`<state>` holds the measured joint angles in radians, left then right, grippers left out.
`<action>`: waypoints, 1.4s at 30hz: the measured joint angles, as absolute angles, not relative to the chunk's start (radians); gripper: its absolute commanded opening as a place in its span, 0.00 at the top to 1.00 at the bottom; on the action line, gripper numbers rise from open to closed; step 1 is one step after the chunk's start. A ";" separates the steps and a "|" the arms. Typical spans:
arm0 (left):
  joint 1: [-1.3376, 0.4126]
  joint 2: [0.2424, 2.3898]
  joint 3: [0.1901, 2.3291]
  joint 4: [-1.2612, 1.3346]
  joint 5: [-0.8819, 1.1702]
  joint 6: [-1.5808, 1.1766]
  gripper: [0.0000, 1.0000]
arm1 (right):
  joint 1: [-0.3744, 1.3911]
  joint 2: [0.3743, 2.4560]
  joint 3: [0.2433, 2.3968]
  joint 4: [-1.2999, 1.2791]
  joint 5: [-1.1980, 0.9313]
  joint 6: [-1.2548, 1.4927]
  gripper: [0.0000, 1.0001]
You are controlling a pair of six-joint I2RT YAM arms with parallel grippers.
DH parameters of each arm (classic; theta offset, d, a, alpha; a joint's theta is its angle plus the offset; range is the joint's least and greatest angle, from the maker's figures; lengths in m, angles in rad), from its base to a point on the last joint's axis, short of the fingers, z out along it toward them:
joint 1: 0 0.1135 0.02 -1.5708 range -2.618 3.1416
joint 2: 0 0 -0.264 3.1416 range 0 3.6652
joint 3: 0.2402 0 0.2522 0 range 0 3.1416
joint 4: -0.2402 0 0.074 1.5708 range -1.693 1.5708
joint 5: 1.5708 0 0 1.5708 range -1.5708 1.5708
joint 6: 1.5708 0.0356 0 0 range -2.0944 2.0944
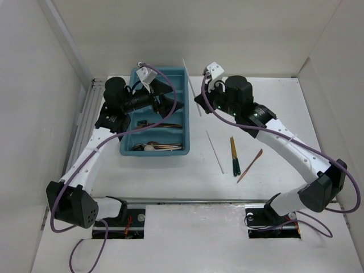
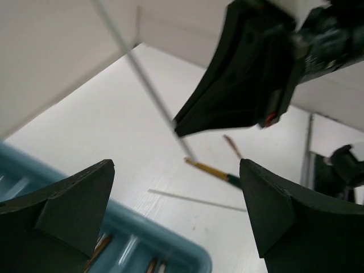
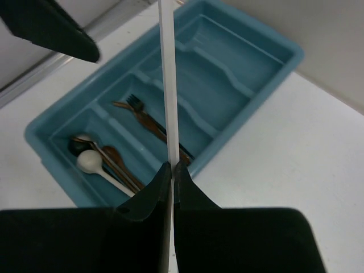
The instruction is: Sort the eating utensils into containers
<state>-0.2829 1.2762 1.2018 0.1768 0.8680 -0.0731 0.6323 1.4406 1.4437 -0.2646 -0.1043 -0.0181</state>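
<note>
The teal cutlery tray (image 1: 128, 149) lies at the back left. It holds a copper fork (image 3: 145, 116) and several spoons (image 3: 96, 162), one with a pale round bowl. My right gripper (image 3: 172, 166) is shut on a thin silver chopstick (image 3: 168, 85) and holds it above the tray's right rim (image 3: 256, 102). In the top view the held chopstick (image 1: 190, 85) slants beside the right gripper (image 1: 200, 102). My left gripper (image 1: 173, 98) hovers open and empty over the tray, and its jaws (image 2: 177, 170) stand wide apart.
On the table right of the tray lie a second silver chopstick (image 1: 215, 152), two dark-green-handled gold pieces (image 1: 234, 156) and a copper utensil (image 1: 250, 165). White walls enclose the table on three sides. Purple cables run along both arms.
</note>
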 measured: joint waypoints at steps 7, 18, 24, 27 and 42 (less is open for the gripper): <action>-0.323 1.296 1.170 0.500 1.002 -0.318 0.24 | 0.698 1.433 1.444 -0.204 -0.142 -0.034 1.00; -0.326 1.377 1.158 0.623 0.961 -0.473 0.47 | 0.747 1.411 1.424 -0.189 -0.141 -0.042 1.00; -0.326 1.379 1.158 0.623 0.916 -0.481 0.89 | 0.756 1.409 1.424 -0.172 -0.154 -0.051 1.00; -0.329 1.379 1.158 0.623 0.907 -0.484 1.00 | 0.754 1.409 1.424 -0.170 -0.152 -0.056 1.00; -0.294 1.546 1.271 0.357 0.383 0.403 1.00 | 0.688 1.428 1.409 -0.171 -0.073 -0.075 0.17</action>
